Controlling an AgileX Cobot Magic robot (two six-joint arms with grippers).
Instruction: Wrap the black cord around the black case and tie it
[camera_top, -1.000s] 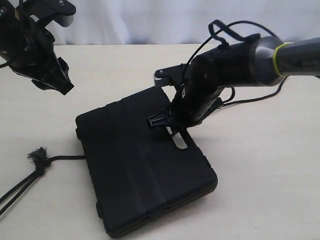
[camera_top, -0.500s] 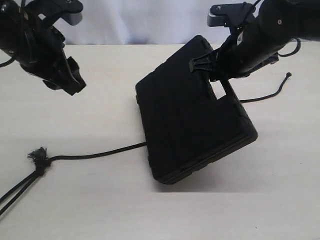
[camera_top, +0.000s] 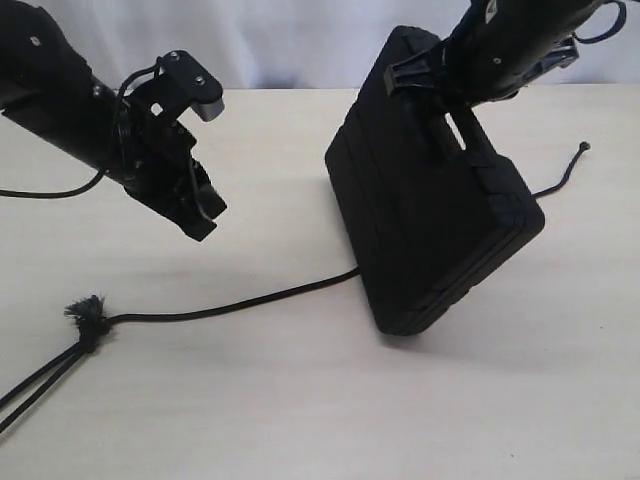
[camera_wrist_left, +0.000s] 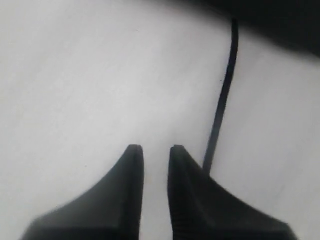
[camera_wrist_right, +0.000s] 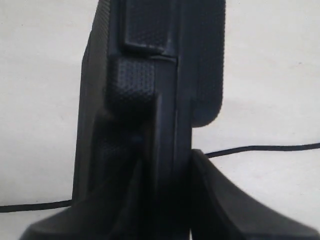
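The black case (camera_top: 430, 230) stands tilted up on its lower edge, right of the table's middle. My right gripper (camera_top: 440, 80) is shut on the black case at its upper handle end; in the right wrist view the case (camera_wrist_right: 150, 75) fills the space between the jaws of the right gripper (camera_wrist_right: 167, 160). The black cord (camera_top: 240, 305) runs under the case from a frayed knot (camera_top: 88, 315) to a free end (camera_top: 577, 152). My left gripper (camera_top: 205, 215) hovers above the table left of the case. The left gripper (camera_wrist_left: 156, 150) shows a narrow empty gap, beside the cord (camera_wrist_left: 222, 100).
Two further strands of the cord (camera_top: 35, 385) run from the knot off the lower left corner. A white backdrop (camera_top: 280, 45) closes off the back of the pale table (camera_top: 250, 420). The cord (camera_wrist_right: 260, 148) also crosses behind the case in the right wrist view.
The right gripper has raised the case from flat to steeply tilted and carried it rightward, uncovering more cord. The left arm has come down toward the middle, its jaws narrowing.
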